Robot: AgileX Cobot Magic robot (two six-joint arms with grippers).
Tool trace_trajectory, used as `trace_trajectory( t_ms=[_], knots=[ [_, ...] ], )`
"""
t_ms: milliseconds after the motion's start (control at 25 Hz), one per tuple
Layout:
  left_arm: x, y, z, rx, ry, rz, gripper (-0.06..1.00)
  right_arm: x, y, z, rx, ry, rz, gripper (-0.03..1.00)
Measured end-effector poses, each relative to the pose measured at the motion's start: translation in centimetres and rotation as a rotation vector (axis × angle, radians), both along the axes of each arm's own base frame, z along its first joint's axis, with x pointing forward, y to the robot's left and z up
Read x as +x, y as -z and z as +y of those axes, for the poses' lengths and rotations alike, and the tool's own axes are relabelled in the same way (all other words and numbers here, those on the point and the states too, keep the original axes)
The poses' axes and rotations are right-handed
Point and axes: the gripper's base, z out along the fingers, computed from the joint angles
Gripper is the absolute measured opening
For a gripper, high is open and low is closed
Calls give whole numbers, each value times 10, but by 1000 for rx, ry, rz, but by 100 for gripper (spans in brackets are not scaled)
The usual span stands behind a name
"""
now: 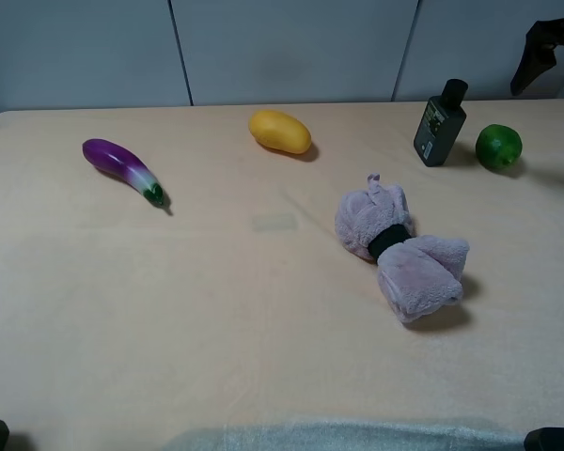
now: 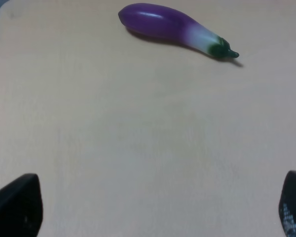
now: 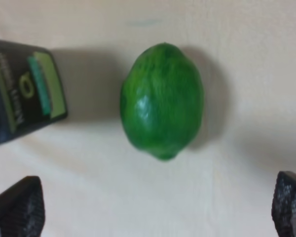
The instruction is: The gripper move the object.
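Note:
The green lime (image 1: 499,147) lies on the table at the far right, beside a dark bottle. In the right wrist view the lime (image 3: 162,101) lies just ahead of my right gripper (image 3: 153,210), centred between its fingers. That gripper is open and empty, with its fingertips (image 3: 17,207) wide apart, and it hovers above the table without touching the lime. In the exterior high view the right gripper (image 1: 545,45) hangs at the top right corner, above and behind the lime. My left gripper (image 2: 153,207) is open and empty over bare table, with the eggplant ahead of it.
A dark bottle (image 1: 440,124) stands just left of the lime; it also shows in the right wrist view (image 3: 22,91). A yellow mango (image 1: 280,131) lies at the back centre and a purple eggplant (image 1: 122,166) at the left. A rolled pink towel (image 1: 401,249) lies right of centre.

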Motion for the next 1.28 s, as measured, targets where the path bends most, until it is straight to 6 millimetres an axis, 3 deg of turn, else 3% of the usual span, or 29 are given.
trace_trajectory(
  t_ms=[680, 960, 1280],
  knots=[
    [0, 0, 0, 0, 0, 0, 95, -62, -111, 14, 3, 27, -181, 69],
    [0, 0, 0, 0, 0, 0, 95, -106, -128, 26, 50, 36, -208, 69],
    [0, 0, 0, 0, 0, 0, 95, -172, -146, 38, 46, 33, -270, 69]
  ],
)
